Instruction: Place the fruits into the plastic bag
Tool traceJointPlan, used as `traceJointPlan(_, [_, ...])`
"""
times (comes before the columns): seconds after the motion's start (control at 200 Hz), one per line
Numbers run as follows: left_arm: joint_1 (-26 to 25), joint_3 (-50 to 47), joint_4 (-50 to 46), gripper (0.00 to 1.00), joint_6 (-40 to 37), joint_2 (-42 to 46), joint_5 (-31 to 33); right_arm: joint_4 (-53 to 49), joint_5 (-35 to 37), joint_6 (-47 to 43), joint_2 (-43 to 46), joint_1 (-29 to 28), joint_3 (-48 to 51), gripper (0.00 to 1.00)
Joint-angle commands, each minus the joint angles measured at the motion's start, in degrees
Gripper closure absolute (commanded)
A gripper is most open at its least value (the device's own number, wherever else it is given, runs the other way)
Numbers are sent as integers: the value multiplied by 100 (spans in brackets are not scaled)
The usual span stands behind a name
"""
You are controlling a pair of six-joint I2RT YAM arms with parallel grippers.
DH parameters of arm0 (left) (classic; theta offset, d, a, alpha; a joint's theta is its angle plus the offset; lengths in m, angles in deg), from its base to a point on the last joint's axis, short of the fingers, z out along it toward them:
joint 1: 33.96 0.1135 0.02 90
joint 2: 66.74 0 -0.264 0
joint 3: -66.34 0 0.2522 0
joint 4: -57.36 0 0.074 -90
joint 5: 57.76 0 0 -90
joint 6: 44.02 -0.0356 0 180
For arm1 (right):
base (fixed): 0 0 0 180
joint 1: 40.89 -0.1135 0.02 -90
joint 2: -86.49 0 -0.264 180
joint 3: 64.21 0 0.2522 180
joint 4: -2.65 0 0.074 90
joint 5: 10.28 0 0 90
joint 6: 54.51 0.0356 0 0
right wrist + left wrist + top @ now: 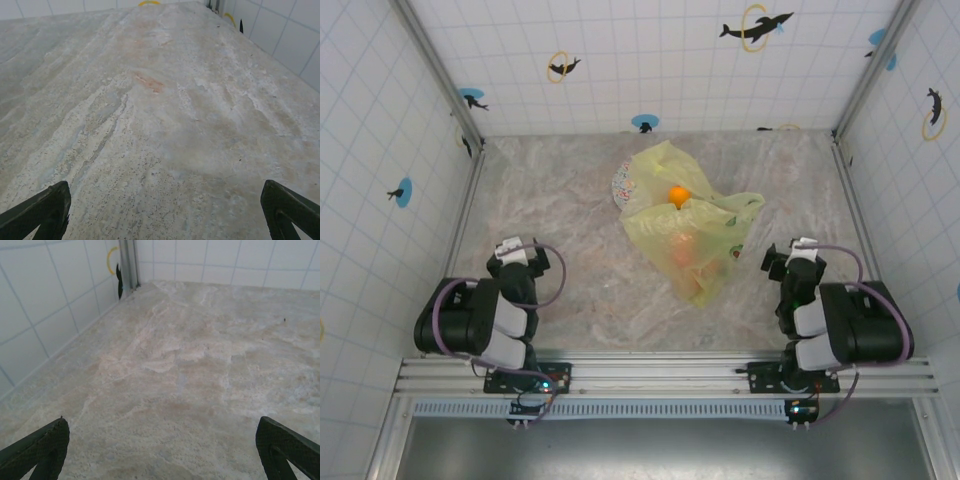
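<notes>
The table [570, 230] is a pale marbled slab, with the bag [715, 225] lying crumpled about at its middle. The bag is yellow-green and see-through, its narrow end pointing toward the arms. The left arm [480, 320] is folded well to the left of the bag and the right arm [850, 320] well to its right, both nearer the table's front edge than the bag. A plate [623, 184] peeks out from under the bag's far left corner, mostly covered by plastic. Through the bag's near half, blurred orange-red fruits [688, 255] show inside; their number cannot be told. One bright orange fruit [677, 193] sits at the bag's far end, where the plastic gathers; whether it is in the mouth or on top is unclear. The left gripper [161, 432] has its fingers spread wide over bare table left of the bag, holding nothing. The right gripper [166, 192] is likewise spread wide and empty, right of the bag.
</notes>
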Motion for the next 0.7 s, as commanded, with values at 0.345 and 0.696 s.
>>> traceJointPlan(0.345, [133,-122,-84,2,160,-25,-562,467,-171,-7,-72,-21,201,0])
traceJointPlan(0.696, [138,-126,-95,2,160,-10,-565,407,-122,-33,-64,-47,172,0])
